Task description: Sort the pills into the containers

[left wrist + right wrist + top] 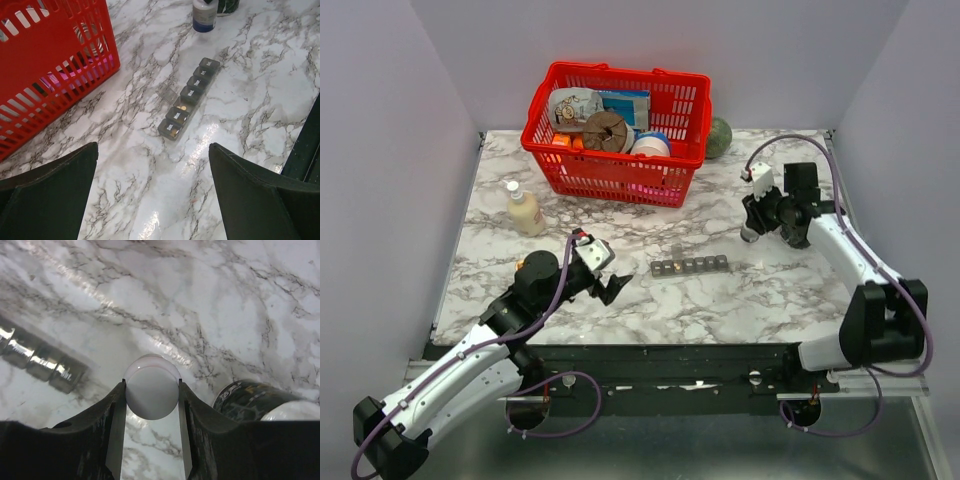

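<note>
Containers (690, 265), a dark strip, lie mid-surface (770, 300), between the two arms. One compartment stands open with a pill (183, 107) inside. Left gripper (152, 150) is spread wide and empty, near-left of the strip. Right gripper (151, 384) clamps a white-capped bottle (151, 400), a dark can (245, 397) just beside it.

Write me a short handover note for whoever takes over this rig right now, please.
Left gripper: open, empty, facing the organiser's near end.
Right gripper: shut on a white bottle, beside a dark can.
Pill organiser: on the table between the arms; one lid open, others look shut.
Done: one small yellowish pill sits in the open compartment.
Left: the remaining compartments, apparently.
</note>
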Tool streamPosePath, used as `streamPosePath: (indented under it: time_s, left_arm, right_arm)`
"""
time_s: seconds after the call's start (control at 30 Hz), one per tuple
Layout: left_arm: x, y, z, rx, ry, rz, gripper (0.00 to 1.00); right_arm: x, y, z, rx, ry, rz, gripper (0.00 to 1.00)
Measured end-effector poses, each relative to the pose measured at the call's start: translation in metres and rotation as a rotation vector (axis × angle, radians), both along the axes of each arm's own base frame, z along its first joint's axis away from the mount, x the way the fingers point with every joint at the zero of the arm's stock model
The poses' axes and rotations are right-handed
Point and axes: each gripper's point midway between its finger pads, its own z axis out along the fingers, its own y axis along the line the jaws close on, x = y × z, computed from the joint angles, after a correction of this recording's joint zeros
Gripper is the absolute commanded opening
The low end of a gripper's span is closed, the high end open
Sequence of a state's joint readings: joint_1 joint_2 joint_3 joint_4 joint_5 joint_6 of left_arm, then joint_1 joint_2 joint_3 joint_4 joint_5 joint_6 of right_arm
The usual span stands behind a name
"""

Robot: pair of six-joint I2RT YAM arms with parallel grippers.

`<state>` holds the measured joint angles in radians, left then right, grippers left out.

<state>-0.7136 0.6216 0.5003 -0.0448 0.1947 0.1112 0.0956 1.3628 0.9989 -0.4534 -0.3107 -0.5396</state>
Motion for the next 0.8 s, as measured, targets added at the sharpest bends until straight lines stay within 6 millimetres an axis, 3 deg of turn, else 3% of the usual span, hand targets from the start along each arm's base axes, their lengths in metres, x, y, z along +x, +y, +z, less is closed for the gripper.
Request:
streamPosePath:
  time_s: [0.17, 0.27, 0.4, 0.53, 0.8]
  left_arm:
    - [-0.001, 0.001, -0.001, 0.0, 0.005, 0.004, 0.98]
    - [-0.001, 0.001, 0.0, -0.01, 0.016, 0.007, 0.98]
    - [-0.001, 0.0, -0.004, -0.01, 0.038, 0.01, 0.98]
    - [0.001, -0.002, -0.013, 0.008, 0.065, 0.01, 0.98]
    - [0.001, -0.003, -0.013, 0.001, 0.076, 0.013, 0.98]
  right_arm:
    - [0.046, -0.013, -0.02, -0.016, 0.036, -0.045, 0.32]
    - [0.059, -0.02, -0.026, -0.017, 0.045, -0.065, 0.32]
    - [0.068, -0.024, -0.024, -0.009, 0.043, -0.085, 0.33]
    - [0.09, -0.023, -0.015, 0.007, 0.025, -0.11, 0.33]
    - [0.178, -0.04, -0.002, 0.033, -0.026, -0.299, 0.39]
